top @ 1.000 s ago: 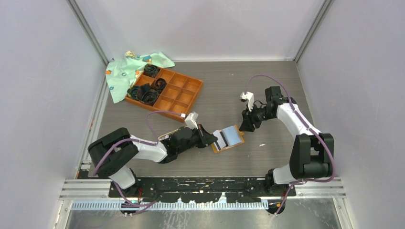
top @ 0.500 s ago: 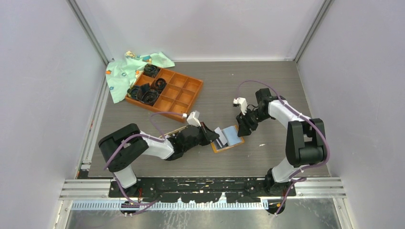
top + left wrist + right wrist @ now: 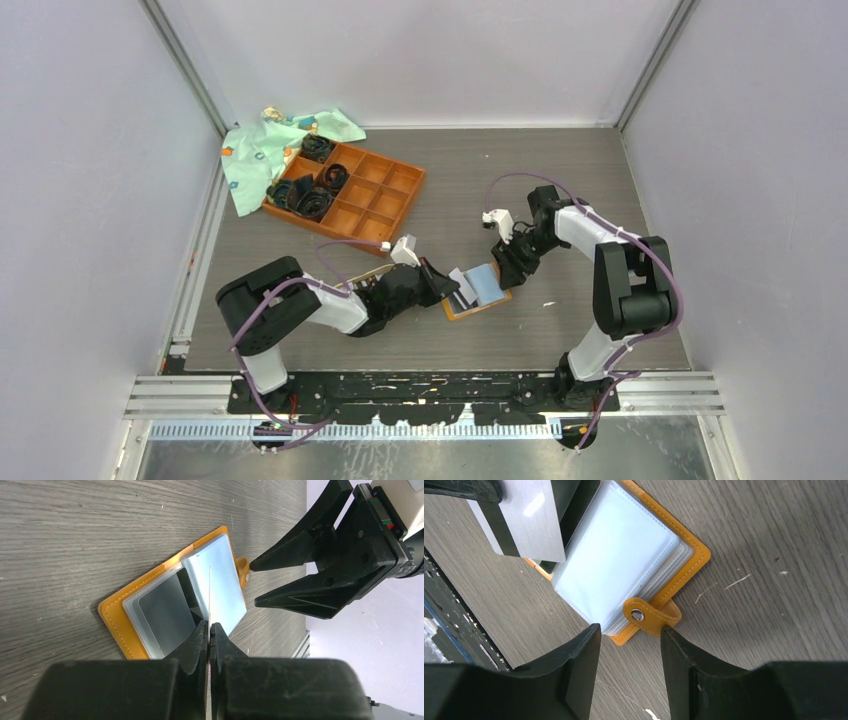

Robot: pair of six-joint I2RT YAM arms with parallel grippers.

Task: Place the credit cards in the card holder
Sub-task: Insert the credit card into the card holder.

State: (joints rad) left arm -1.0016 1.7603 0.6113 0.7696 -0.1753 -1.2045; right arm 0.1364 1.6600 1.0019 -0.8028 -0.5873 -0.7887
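Card holder (image 3: 478, 292) lies open mid-desk (image 3: 580, 180), clear sleeves up, snap tab toward the right arm. Left end effector (image 3: 209, 630) is clenched on a silver striped card (image 3: 519, 520), held over the sleeves. Right end effector (image 3: 630, 630) is released, jaws either side of the tab. Compartment tray (image 3: 395, 205) sits far-left, well apart, with black coils (image 3: 318, 200) in its left cells.

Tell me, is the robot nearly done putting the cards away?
Not yet. Done: the holder lies open on the table, and one pocket seems to have a grey card in it already. In hand: the left tool is shut on a striped silver card, held over the holder. The right tool is open beside the snap tab. Left: sliding that card in.
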